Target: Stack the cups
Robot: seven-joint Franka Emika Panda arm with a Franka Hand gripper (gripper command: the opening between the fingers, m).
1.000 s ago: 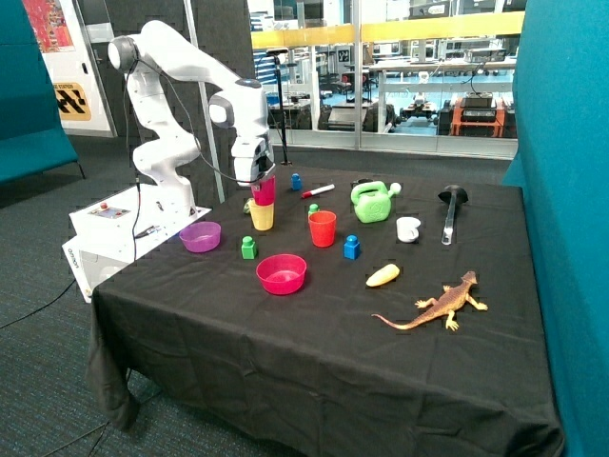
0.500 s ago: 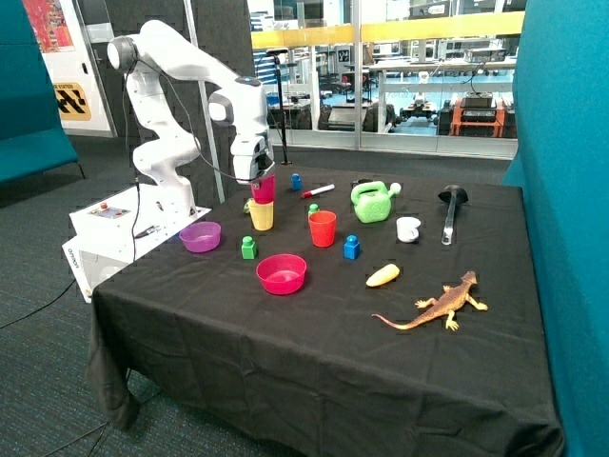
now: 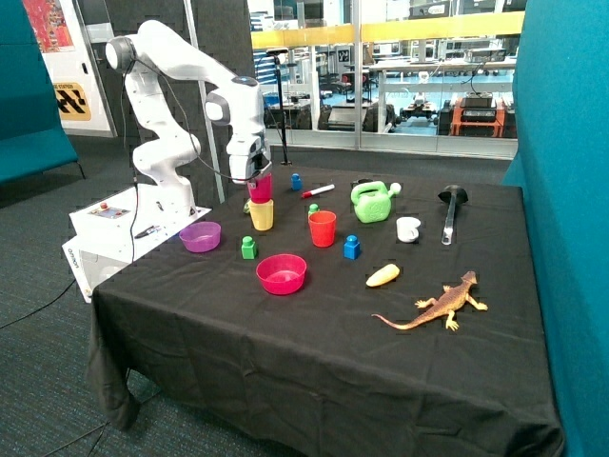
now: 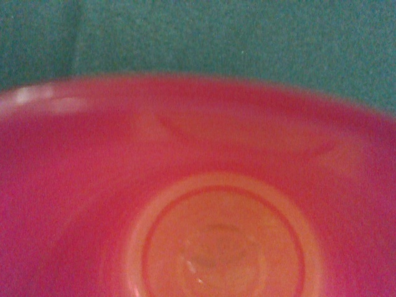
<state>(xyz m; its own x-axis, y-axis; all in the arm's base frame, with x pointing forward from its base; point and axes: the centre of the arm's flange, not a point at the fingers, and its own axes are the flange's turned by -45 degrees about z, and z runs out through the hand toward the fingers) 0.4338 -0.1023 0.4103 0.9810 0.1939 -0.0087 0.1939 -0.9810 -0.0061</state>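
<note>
My gripper [image 3: 255,171] is shut on the magenta-pink cup [image 3: 259,188] and holds it right over the yellow cup [image 3: 262,216], its base at the yellow cup's mouth. I cannot tell if the two touch. In the wrist view the pink cup's inside [image 4: 198,204] fills the picture, and its round bottom shows. The red-orange cup [image 3: 323,228] stands upright on the black cloth, a short way from the yellow cup toward the green watering can.
A purple bowl [image 3: 200,236], a green block [image 3: 248,248] and a pink bowl [image 3: 282,273] lie near the yellow cup. A blue block [image 3: 352,248], a green watering can [image 3: 372,202], a white mug [image 3: 408,229], a marker [image 3: 318,191] and a toy lizard [image 3: 440,305] lie further off.
My gripper and the magenta-pink cup have hardly moved. The other things have not moved.
</note>
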